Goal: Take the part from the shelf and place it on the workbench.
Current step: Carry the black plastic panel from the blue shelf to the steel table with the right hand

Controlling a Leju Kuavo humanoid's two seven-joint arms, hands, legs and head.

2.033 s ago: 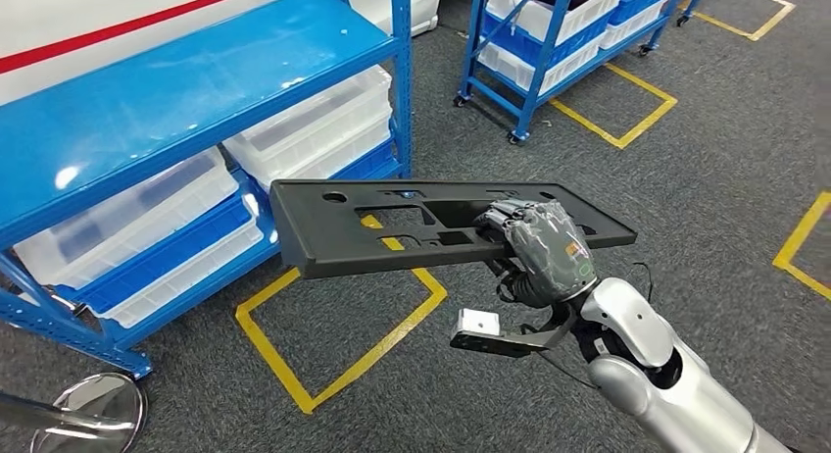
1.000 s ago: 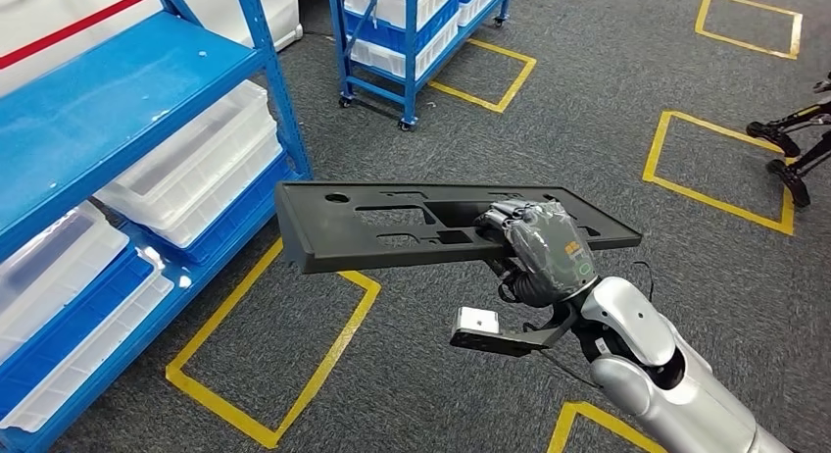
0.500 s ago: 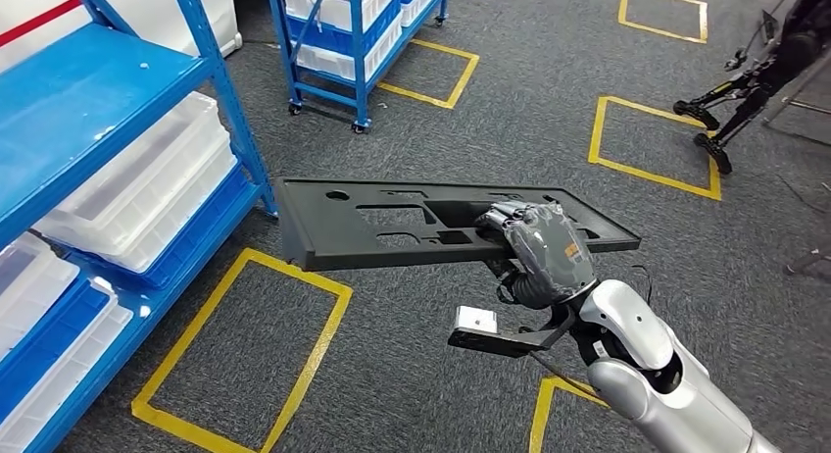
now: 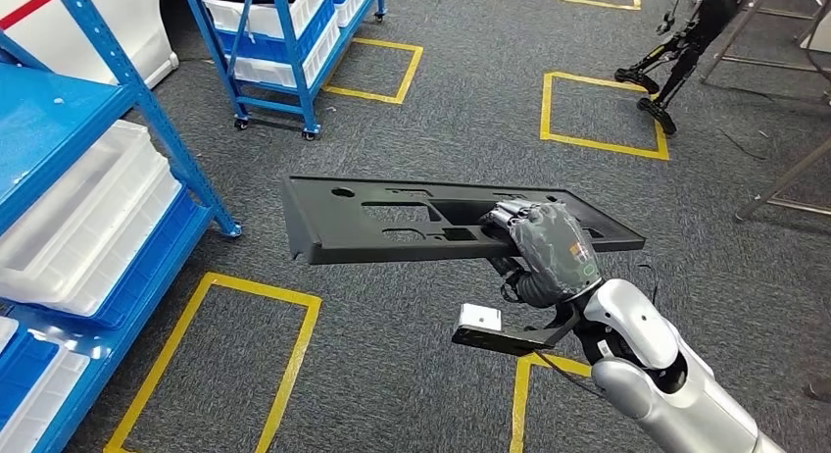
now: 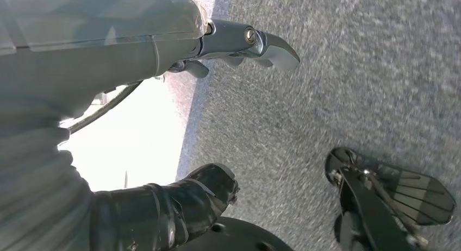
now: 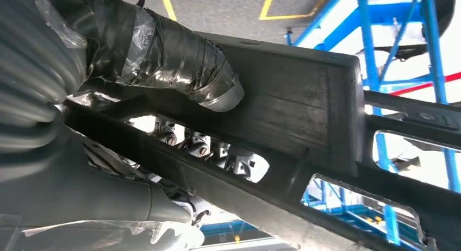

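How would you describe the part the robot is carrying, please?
Follow the silver right arm up to its robot hand. It grips a long flat black panel held level above the carpet, with cut-outs, unlike the white bins nearby.

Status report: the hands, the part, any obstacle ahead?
Right robot hand grips part, held level. Left robot hand holds nothing. No workbench visible; blue shelf on left.

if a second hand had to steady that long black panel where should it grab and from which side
Probably the free long end of the black panel, from the near edge. The right robot hand grips near the middle, so this end overhangs unsupported. Its turned-down front lip and cutouts suit fingers wrapping from below.
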